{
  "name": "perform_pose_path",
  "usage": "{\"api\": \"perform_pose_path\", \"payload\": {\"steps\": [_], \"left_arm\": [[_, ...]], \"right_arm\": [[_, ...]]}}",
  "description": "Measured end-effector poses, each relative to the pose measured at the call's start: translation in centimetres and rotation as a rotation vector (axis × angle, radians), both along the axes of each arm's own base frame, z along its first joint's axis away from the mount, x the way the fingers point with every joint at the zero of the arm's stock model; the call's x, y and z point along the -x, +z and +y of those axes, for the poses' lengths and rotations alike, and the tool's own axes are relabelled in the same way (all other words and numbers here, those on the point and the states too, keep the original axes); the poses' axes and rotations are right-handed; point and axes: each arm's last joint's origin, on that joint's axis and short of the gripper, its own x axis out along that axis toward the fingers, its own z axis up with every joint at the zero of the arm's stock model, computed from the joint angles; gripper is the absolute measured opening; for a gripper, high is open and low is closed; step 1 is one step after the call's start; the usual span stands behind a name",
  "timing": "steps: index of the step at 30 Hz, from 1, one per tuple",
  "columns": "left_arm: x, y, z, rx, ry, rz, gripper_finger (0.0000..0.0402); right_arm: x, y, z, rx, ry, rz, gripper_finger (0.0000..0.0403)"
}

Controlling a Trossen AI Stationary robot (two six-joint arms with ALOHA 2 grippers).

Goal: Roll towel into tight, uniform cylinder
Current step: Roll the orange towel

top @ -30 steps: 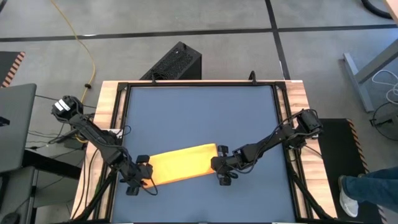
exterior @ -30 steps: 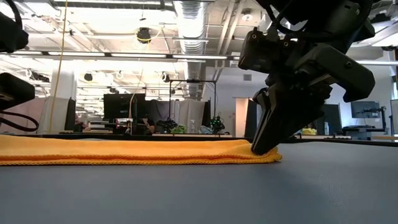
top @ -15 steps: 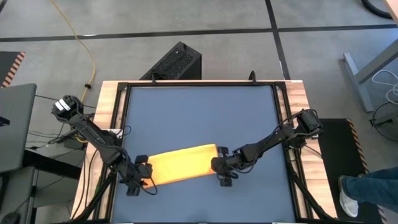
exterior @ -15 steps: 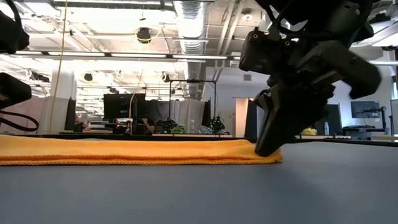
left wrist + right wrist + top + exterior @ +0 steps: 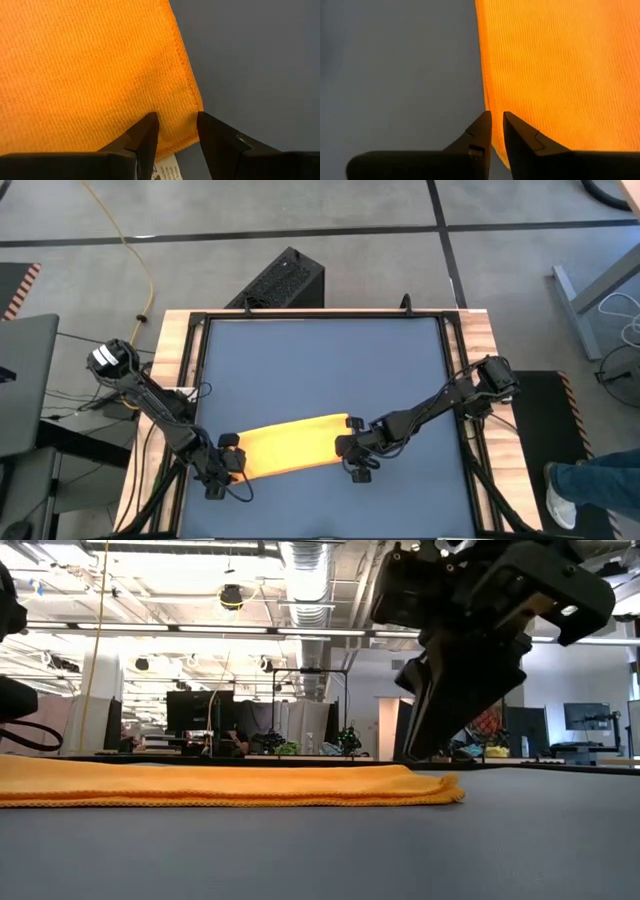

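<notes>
On the dark blue mat [image 5: 320, 370] the towel [image 5: 290, 445] lies flat, unrolled. Left gripper [image 5: 176, 131] straddles one corner, parted; right gripper [image 5: 497, 131], nearly closed, grips nothing. Next, both likely must pinch an edge.

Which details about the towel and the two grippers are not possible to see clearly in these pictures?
- Towel, high view: both short ends lie under the left gripper and right gripper.
- Low view: the towel's left end is cut off by the picture's edge.
- White tag, left wrist view: partly behind the fingers; print too small to read.
</notes>
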Motion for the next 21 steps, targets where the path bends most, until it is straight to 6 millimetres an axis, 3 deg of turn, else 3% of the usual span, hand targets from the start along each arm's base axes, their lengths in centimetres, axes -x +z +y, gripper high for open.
{"api": "perform_pose_path", "payload": {"steps": [6,16,21], "left_arm": [[0.2,0.3,0.2,0.007,-0.002,0.003,0.0135],[0.9,0.0,1.0,-0.077,0.027,0.073,0.0135],[0.8,-0.1,1.4,-0.109,0.035,0.086,0.0135]], "right_arm": [[-0.5,0.1,-1.4,0.104,-0.045,-0.025,0.0076],[-1.3,-0.3,-6.6,0.197,-0.101,0.034,0.0076],[-1.4,-0.4,-7.5,0.199,-0.124,0.051,0.0076]]}}
